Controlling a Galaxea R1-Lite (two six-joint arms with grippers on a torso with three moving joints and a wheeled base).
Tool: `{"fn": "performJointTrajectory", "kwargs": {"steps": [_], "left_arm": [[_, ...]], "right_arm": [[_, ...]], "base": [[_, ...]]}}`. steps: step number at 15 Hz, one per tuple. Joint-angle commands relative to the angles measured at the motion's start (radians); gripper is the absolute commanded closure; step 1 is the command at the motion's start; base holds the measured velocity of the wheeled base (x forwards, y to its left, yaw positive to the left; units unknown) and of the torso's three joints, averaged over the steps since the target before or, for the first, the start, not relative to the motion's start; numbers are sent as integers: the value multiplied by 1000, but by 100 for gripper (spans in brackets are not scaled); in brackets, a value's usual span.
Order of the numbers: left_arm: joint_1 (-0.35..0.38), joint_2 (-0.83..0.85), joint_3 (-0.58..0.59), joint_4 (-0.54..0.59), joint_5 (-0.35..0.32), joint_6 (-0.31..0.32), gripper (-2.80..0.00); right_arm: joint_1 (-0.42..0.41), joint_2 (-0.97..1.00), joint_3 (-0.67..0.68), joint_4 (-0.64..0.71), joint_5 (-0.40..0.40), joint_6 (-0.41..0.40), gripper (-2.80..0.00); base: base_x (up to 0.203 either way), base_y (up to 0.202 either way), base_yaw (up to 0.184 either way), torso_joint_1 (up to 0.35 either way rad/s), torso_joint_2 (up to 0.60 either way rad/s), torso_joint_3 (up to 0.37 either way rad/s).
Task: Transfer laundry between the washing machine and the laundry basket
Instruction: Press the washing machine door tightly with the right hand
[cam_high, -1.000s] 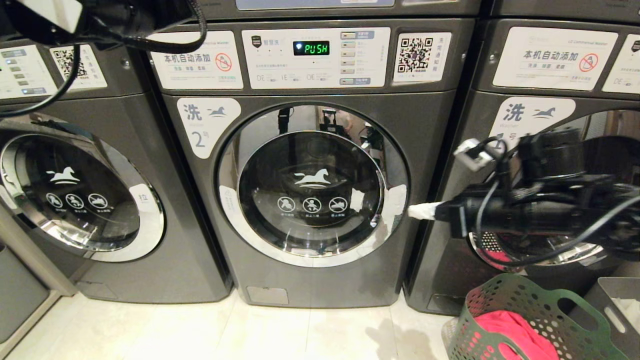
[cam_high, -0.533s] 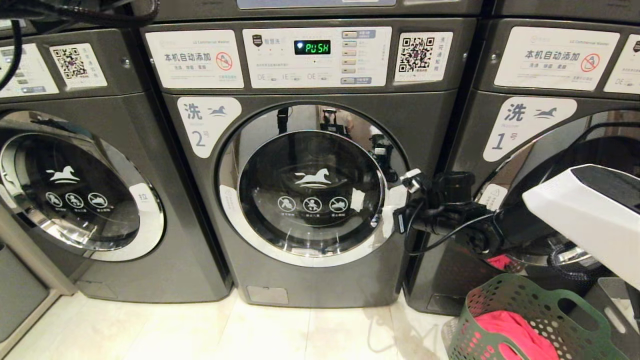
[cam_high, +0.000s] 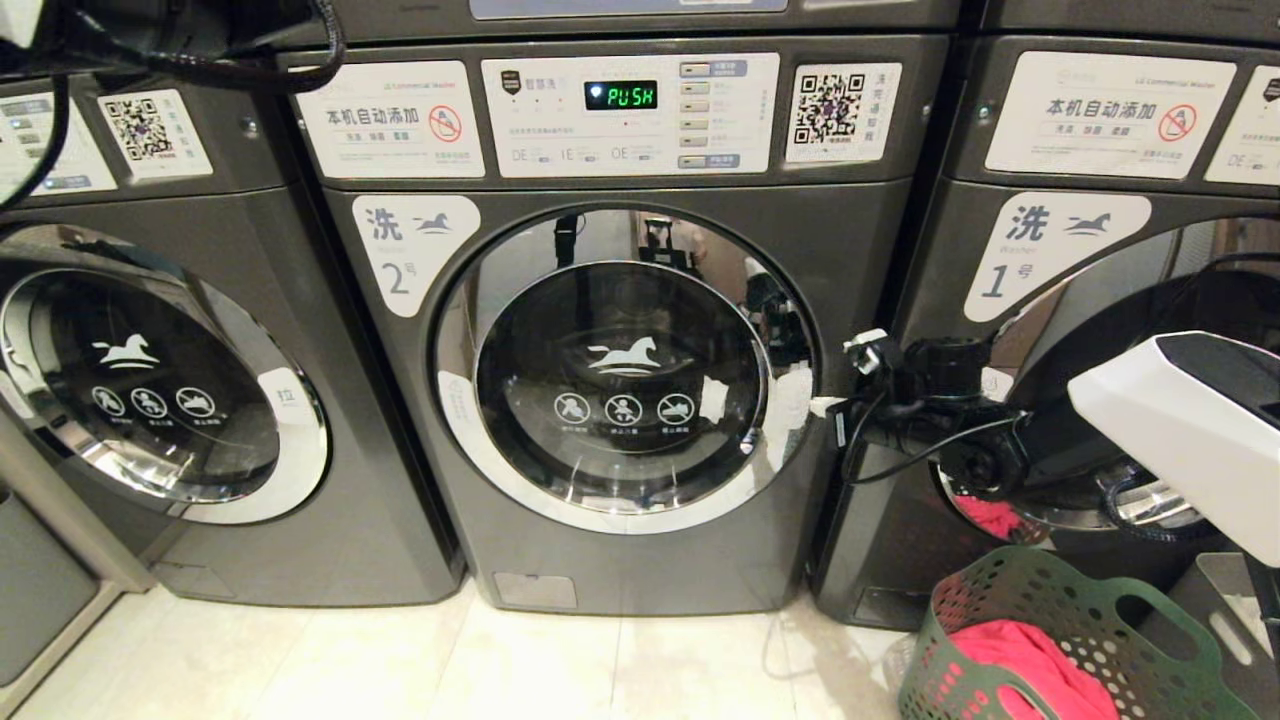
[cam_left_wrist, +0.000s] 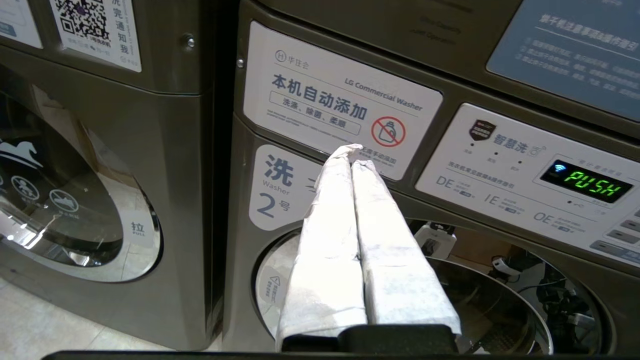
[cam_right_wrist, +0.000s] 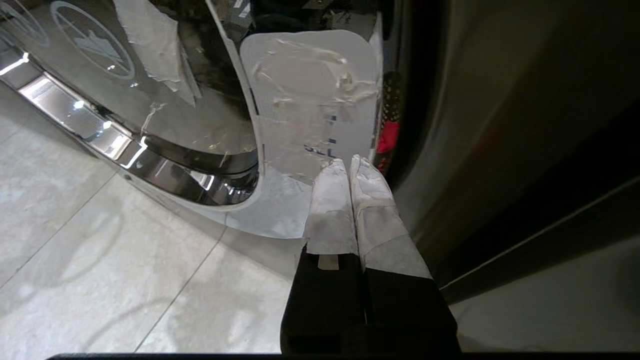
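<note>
Right gripper (cam_high: 822, 405), fingers pressed together, empty, sat at right rim of dark grey front-loading washing machine (cam_high: 620, 330)'s shut chrome-rimmed door; left gripper (cam_left_wrist: 350, 152) likewise closed.

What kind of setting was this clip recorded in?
Most likely a shared, self-service laundry room: a row of identical front-loading washers numbered 2 and 1, each bearing a QR-code sticker and printed instructions, with a green laundry basket on the tiled floor.

light: bright, even | glare: chrome door rim (cam_high: 620, 515) (mirror reflections) | focus: sharp
</note>
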Motion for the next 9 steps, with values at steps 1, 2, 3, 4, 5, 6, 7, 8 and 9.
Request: {"fn": "performJointTrajectory", "kwargs": {"steps": [1,2,3,4,5,6,7,8,9], "left_arm": [[1,21,0,0,4,-2,0],[1,26,0,0,5,-2,0],[1,27,0,0,5,-2,0],[1,27,0,0,5,-2,0],[1,26,0,0,5,-2,0],[1,24,0,0,5,-2,0],[2,22,1,0,5,-2,0],[2,21,1,0,5,-3,0],[7,21,1,0,5,-8,0]], "right_arm": [[2,-5,-11,-5,9,0,0],[5,-5,-11,-4,12,1,0],[8,-6,-11,-3,16,1,0],[10,-7,-9,-2,34,1,0],[14,-6,-12,-3,44,2,0],[22,-2,-21,-4,44,3,0],[25,5,-34,-4,44,3,0],[29,13,-48,-2,45,3,0],[34,31,-70,-3,46,3,0]], "base": [[0,0,0,0,0,0],[0,0,0,0,0,0],[0,0,0,0,0,0],[0,0,0,0,0,0],[0,0,0,0,0,0],[0,0,0,0,0,0],[0,0,0,0,0,0],[0,0,0,0,0,0],[0,0,0,0,0,0]]}}
